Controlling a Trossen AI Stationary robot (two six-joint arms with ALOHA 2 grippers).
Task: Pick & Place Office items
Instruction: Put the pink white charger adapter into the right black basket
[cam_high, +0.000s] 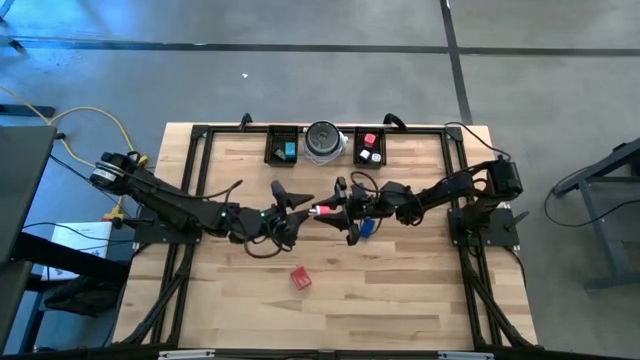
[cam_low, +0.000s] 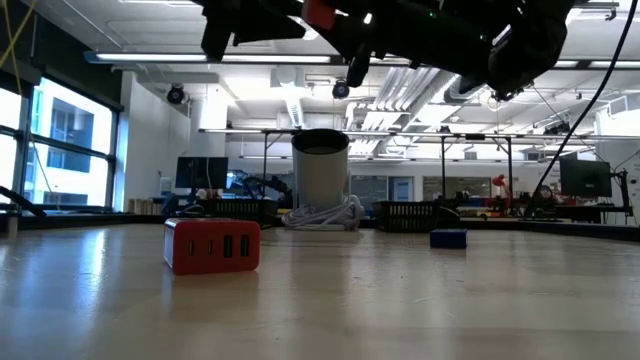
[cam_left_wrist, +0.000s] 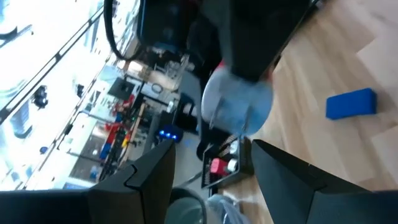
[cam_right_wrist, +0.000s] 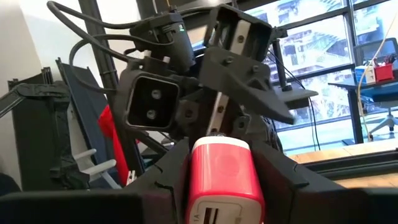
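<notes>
- High view: both arms are met over the table's (cam_high: 400, 300) centre; the right gripper (cam_high: 325, 211) is seen pinching a pink block (cam_high: 324, 210), with the left gripper (cam_high: 295, 208) just beside it at 9 o'clock, fingers spread and empty
- A red block (cam_high: 301, 277) lies alone at 6 o'clock of the grippers; a blue block (cam_high: 367, 227) lies under the right arm
- At the 12 o'clock edge a tall round bin sits between two trays: the left tray (cam_high: 282, 146) holds teal and black pieces, the right tray (cam_high: 369, 146) red and white ones
- Low view: the red block (cam_low: 212, 246) rests on the table, the blue block (cam_low: 448, 238) well apart at 3 o'clock; both grippers hang above
- Left wrist view: its fingers (cam_left_wrist: 149, 180) are spread wide, nothing between them; the blue block (cam_left_wrist: 351, 104) lies on the wood
- Right wrist view: the pink block (cam_right_wrist: 225, 180) is clamped between the right fingers (cam_right_wrist: 163, 180), the left gripper (cam_right_wrist: 242, 68) facing it close
</notes>
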